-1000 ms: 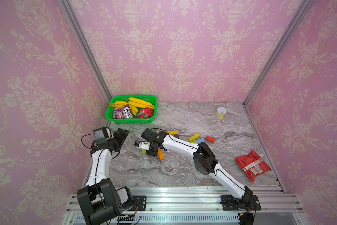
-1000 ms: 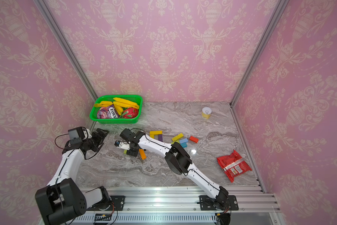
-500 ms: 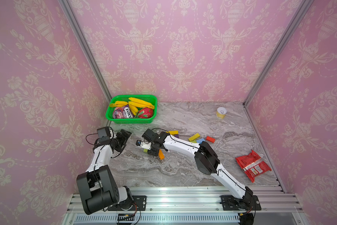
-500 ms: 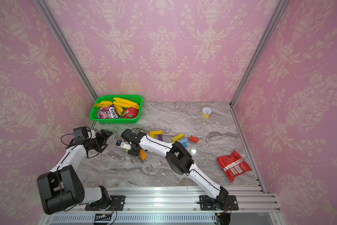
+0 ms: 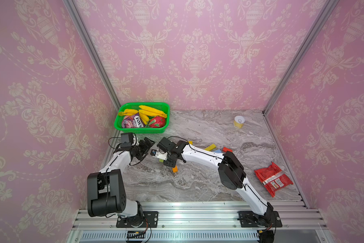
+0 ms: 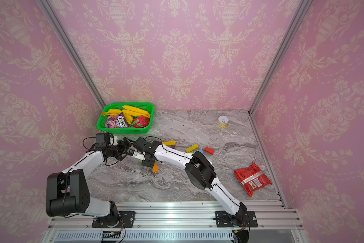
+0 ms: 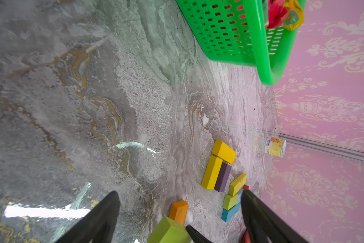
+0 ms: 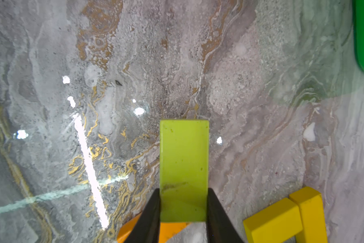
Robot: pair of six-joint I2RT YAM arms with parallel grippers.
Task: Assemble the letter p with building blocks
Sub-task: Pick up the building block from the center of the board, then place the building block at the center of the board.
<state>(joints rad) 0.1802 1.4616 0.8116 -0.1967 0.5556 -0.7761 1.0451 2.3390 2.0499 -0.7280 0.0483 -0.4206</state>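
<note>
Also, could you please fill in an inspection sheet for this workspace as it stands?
Surface: marble tabletop, no spills seen.
Job's things: lime green block gripped; orange block close by; yellow blocks, purple block, red block loose on the tabletop.
Clutter: green basket holding bananas, red snack packet, small can.
Grippers: right gripper shut on the lime green block; left gripper open, empty.
Cables: black cables loop at both wrists, none seen snagged.
Surroundings: pink patterned walls, aluminium frame.
</note>
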